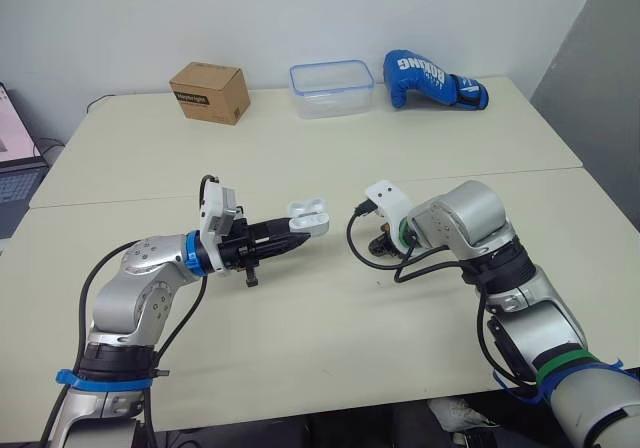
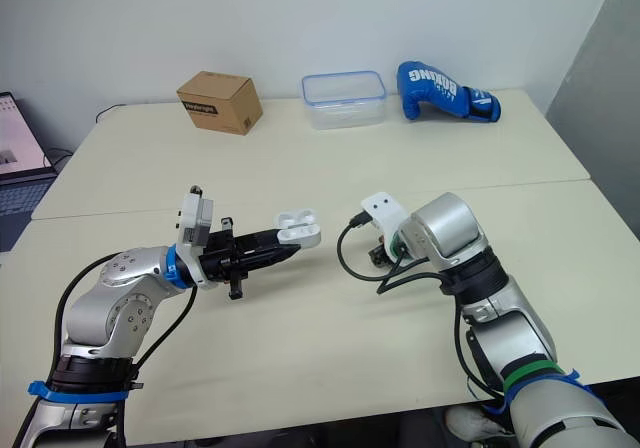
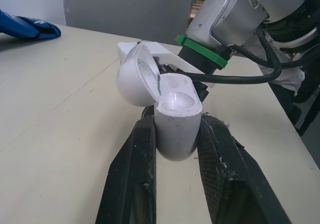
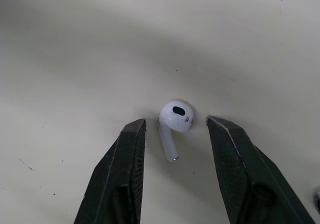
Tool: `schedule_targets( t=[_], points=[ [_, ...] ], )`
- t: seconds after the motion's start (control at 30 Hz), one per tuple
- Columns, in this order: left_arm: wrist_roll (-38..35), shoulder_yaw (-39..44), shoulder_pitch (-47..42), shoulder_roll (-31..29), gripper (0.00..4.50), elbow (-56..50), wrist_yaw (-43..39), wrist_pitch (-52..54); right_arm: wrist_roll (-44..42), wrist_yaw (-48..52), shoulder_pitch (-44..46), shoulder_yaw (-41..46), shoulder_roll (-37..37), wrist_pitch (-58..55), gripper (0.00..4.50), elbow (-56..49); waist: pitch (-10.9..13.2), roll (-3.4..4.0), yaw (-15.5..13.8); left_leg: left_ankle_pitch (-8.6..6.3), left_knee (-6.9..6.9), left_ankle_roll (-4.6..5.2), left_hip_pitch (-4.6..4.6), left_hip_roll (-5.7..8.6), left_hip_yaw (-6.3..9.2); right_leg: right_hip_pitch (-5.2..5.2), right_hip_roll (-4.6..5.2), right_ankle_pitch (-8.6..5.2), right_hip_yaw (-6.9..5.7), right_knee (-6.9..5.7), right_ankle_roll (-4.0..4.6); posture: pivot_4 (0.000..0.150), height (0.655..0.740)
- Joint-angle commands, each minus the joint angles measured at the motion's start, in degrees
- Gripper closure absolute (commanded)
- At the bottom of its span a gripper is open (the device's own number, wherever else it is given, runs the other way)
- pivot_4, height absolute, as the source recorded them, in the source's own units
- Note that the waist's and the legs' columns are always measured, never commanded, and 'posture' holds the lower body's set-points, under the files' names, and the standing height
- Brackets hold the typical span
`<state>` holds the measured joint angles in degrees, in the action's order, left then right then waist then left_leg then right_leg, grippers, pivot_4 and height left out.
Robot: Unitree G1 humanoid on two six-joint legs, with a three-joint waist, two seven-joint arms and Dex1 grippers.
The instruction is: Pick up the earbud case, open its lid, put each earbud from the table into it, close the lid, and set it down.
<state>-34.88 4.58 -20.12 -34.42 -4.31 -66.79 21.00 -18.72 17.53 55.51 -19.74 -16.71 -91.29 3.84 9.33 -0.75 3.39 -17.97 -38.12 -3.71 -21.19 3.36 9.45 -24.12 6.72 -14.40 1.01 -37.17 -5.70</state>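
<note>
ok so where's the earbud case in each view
left eye view: earbud case, lid open, mid-picture, held in the left fingers
right eye view: same place
left wrist view: earbud case centre, clamped by both fingers
right wrist view: loose earbud between the right fingers
shared landmark: blue boxing glove, eye views and left wrist view

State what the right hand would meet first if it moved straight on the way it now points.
Most likely the earbud, which lies on the table within the span of the open right hand; depth is hard to judge.
</note>
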Motion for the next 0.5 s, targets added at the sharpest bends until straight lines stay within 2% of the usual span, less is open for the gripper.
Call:
schedule_targets(
  t=[0.03, 0.47, 0.5],
  points=[
    [-0.03, 0.35, 0.1, -0.45, 3.71, -2.66, 0.2, -0.6, -0.27, 1.12, -0.25, -1.24, 0.32, 0.94, 2.52, -1.16, 0.0, 0.0, 0.02, 0.0, 0.0, 0.0, 0.0, 0.0, 0.0, 0.0, 0.0, 0.0, 0.0, 0.0, 0.0, 0.15, 0.7307],
    [0.11, 0.4, 0.84, -0.38, 3.71, -3.16, 0.42, -0.75, 0.03, 2.75, 0.0, -3.26, -0.61, 3.15, 2.52, -0.64, -0.01, 0.0, 0.08, 0.0, 0.0, 0.0, 0.03, -0.01, -0.02, 0.01, 0.0, 0.0, 0.02, -0.01, 0.0, 0.15, 0.7307],
    [0.13, 0.36, 0.83, -0.31, 3.71, -3.14, 0.47, -0.76, 0.11, 2.77, -0.04, -3.42, -0.74, 3.23, 2.72, -0.71, -0.01, 0.0, 0.07, 0.0, 0.0, 0.0, 0.03, -0.01, -0.02, 0.01, -0.01, 0.0, 0.02, -0.01, 0.0, 0.15, 0.7307]
  ],
)
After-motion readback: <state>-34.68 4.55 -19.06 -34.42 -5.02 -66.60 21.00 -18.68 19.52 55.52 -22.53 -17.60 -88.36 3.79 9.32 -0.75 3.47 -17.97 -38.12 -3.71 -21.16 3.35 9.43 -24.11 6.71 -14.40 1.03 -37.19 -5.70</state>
